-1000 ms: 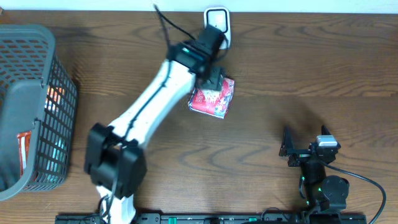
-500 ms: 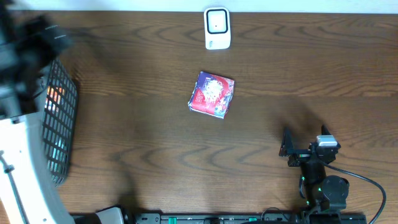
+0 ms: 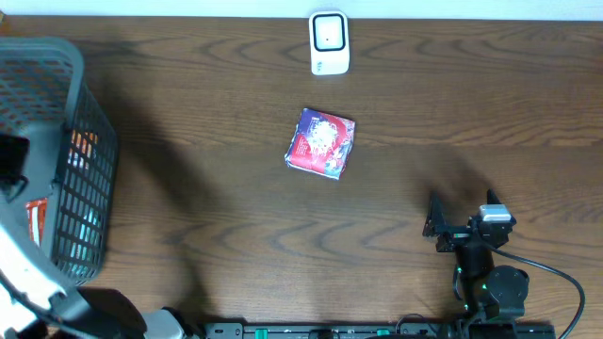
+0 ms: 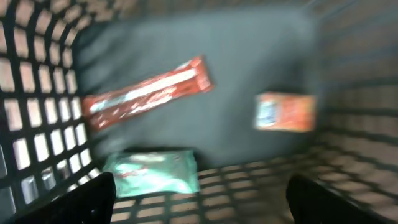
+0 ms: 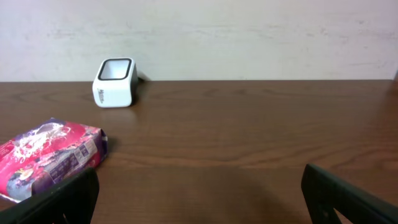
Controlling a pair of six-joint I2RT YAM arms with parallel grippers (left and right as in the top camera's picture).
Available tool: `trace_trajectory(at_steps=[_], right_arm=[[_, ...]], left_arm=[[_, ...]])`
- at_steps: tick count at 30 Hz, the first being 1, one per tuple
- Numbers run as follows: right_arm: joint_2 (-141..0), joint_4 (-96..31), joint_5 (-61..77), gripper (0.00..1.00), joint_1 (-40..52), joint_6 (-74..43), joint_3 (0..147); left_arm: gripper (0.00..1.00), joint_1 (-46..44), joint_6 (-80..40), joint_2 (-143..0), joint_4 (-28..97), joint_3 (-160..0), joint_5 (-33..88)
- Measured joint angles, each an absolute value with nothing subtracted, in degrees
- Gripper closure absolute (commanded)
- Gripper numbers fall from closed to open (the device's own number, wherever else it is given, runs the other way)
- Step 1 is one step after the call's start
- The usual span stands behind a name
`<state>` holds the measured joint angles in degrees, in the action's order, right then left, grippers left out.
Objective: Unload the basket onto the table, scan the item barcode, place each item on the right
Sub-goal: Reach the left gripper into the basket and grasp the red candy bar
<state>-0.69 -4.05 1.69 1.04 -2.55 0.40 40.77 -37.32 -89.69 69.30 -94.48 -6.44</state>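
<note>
The pink and purple snack packet (image 3: 320,143) lies flat near the middle of the bench (image 3: 188,188), on its own with nothing touching it. The small white scanner (image 3: 329,42) stands upright a little beyond it at the bench's far edge, close to the pale wall (image 5: 249,31); the two are near each other but clearly apart. Over on the left, the left hand (image 4: 200,186) hangs above the dark wire basket (image 3: 89,160), looking down into it with its fingers (image 4: 93,199) spread wide and nothing between them. The picture there is blurry, but a long red bar (image 4: 146,93), a small orange box (image 4: 285,112) and a green pouch (image 4: 152,173) can be made out lying on the basket floor. The right hand (image 5: 200,177) sits low at the near right of the bench, well away from the packet, facing it and the scanner, its fingers (image 5: 62,199) released and holding nothing.
</note>
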Motion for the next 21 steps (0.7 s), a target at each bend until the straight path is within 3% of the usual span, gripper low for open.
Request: trace_trajectory(at_steps=[16,18,21], right_arm=[[-0.7,-4.1,1.7,0.01,1.0,-2.5,0.4],[-0.7,-4.1,1.7,0.01,1.0,-2.5,0.4],[-0.7,-4.1,1.7,0.01,1.0,-2.5,0.4]], left_arm=[[0.09,40.8,-33.7,-92.9,60.3,-87.7,-11.7],[0.02,40.8,-32.6,-92.9,59.9,-87.7,-12.3],[0.02,40.8,-31.4,-92.9,59.2,-87.7,-13.8]])
